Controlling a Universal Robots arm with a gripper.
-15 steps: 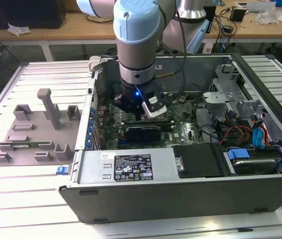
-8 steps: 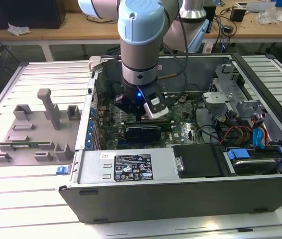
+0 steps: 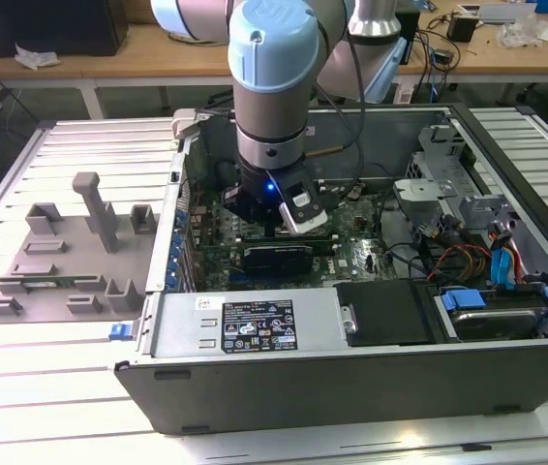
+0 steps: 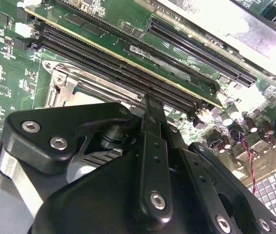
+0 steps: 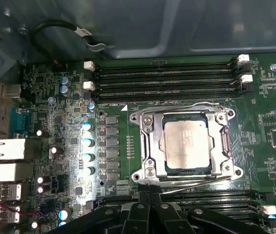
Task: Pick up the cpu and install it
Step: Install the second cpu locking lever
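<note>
The cpu [image 5: 187, 145], a pale silver square chip, lies flat in its socket on the green motherboard [image 5: 55, 97], and the socket's metal frame [image 5: 147, 146] surrounds it. In the first wrist view my gripper [image 5: 151, 197] hovers just beside the socket's edge, its black fingers [image 5: 139, 210] pressed together with nothing between them. In the second wrist view the gripper [image 4: 150, 105] covers most of the socket, and only the frame's corner [image 4: 65, 83] shows. In the exterior view the gripper [image 3: 274, 218] reaches down into the open computer case [image 3: 351, 387].
Black memory slots [image 5: 167, 78] run along the far side of the socket. A row of capacitors [image 5: 87, 141] stands beside it. A grey fixture tray [image 3: 61, 252] lies on the table at the exterior view's left. Coloured cables [image 3: 468, 257] and drive bays crowd the case's right.
</note>
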